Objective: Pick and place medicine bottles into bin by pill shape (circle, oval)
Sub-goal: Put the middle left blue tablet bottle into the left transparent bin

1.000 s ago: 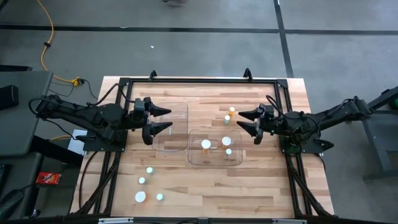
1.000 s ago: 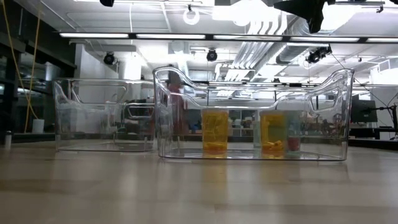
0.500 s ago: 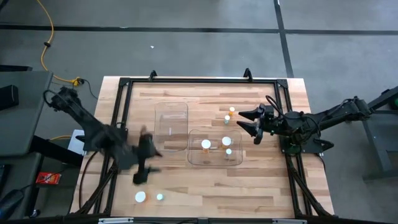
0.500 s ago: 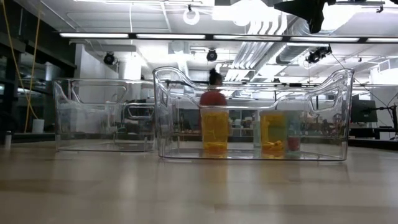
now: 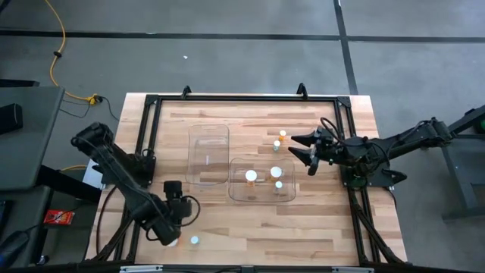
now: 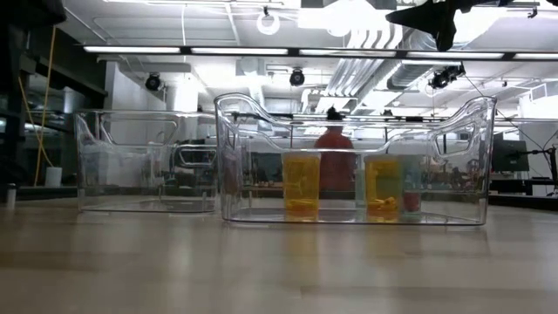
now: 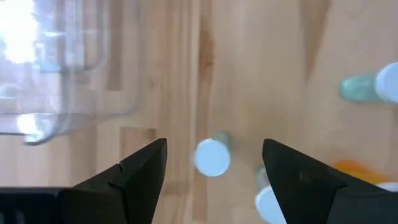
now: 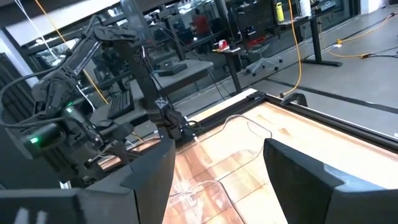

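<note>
My left gripper (image 5: 179, 215) hangs open over the near-left cluster of medicine bottles, pointing down. In the left wrist view its fingers stand either side of a pale green bottle with a white cap (image 7: 212, 155) without touching it. Other bottles lie close by (image 7: 271, 200), (image 7: 373, 87). One small bottle (image 5: 195, 240) shows beside the arm. My right gripper (image 5: 294, 145) is open and empty above the table, by the right bin's far right corner. The right clear bin (image 5: 261, 199) holds three bottles, two amber (image 5: 251, 176). Two more bottles (image 5: 281, 135) stand on the table beyond it.
The left clear bin (image 5: 208, 129) stands with nothing in it, left of and a little beyond the right bin. A black frame (image 5: 144, 136) runs along the table's edges. A person in red (image 6: 334, 157) shows in the room behind the bins.
My left gripper has swung from beside the left bin toward the table's near edge and tipped down over the near-left bottles, staying open. The person in the room behind has walked toward the right.
</note>
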Controlling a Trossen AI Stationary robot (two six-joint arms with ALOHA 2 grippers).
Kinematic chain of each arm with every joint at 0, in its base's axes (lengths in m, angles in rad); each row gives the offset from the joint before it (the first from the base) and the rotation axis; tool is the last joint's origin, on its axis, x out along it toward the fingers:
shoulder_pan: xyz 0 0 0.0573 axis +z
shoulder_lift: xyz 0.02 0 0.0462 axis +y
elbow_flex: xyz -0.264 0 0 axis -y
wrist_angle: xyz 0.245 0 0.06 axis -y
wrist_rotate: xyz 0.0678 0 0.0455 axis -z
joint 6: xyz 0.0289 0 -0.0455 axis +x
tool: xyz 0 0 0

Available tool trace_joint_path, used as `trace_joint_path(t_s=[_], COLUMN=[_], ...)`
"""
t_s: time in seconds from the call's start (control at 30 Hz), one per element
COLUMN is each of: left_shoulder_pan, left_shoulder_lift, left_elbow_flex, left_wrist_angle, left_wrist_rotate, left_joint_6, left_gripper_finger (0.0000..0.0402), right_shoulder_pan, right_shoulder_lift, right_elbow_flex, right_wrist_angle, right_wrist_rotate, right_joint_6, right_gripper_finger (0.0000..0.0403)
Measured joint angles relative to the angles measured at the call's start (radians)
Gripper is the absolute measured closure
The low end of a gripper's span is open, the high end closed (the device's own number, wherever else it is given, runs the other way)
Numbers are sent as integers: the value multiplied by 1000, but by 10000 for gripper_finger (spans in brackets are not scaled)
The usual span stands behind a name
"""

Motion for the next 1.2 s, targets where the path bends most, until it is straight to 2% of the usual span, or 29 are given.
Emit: trace_joint_path(t_s=[0.13, 0.27, 0.4, 0.6, 0.67, 0.83, 1.2], left_shoulder_pan=[8, 14, 30, 61, 74, 103, 106], left_shoulder_lift=[-34, -66, -70, -56, -55, -55, -55], left_elbow_flex=[-82, -139, -145, -166, -194, -233, -242], left_wrist_angle=[101, 109, 113, 180, 224, 211, 211], left_wrist_rotate=[67, 48, 32, 87, 106, 114, 173], left_joint_6=[-17, -48, -7, 92, 95, 65, 118], left_gripper_finger=[149, 149, 149, 149, 149, 149, 149], right_shoulder_pan=[0, 0, 0, 0, 0, 0, 0], right_shoulder_lift=[0, 0, 0, 0, 0, 0, 0], right_elbow_flex=[0, 0, 0, 0, 0, 0, 0], right_wrist_angle=[-12, -23, -30, -39, -42, -47, -56], right_wrist_rotate=[1, 1, 1, 2, 2, 2, 2], right_joint_6=[1, 8, 30, 35, 35, 38, 37], right_gripper_finger=[165, 165, 165, 165, 165, 165, 165])
